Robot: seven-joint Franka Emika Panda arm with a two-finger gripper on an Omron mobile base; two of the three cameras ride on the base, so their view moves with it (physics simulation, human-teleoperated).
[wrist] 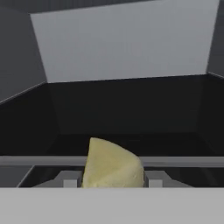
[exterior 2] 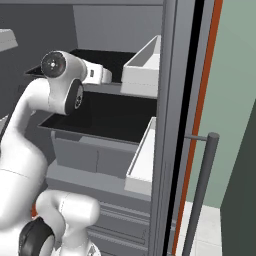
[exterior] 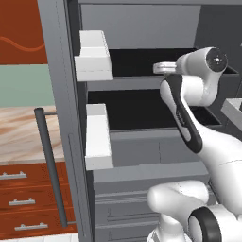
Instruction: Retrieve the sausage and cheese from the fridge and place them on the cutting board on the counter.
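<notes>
The fridge's (exterior: 142, 156) dark upper shelf (wrist: 131, 118) was behind the cheese (wrist: 112, 165) between the gripper's fingers; the dark lower shelf (exterior 2: 110, 117) sat beneath.

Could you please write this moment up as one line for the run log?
phase: retrieve | gripper: inside fridge, fingers at either side of cheese | grasp: unconfirmed | doors: open | arm: in front of upper dark shelf
</notes>
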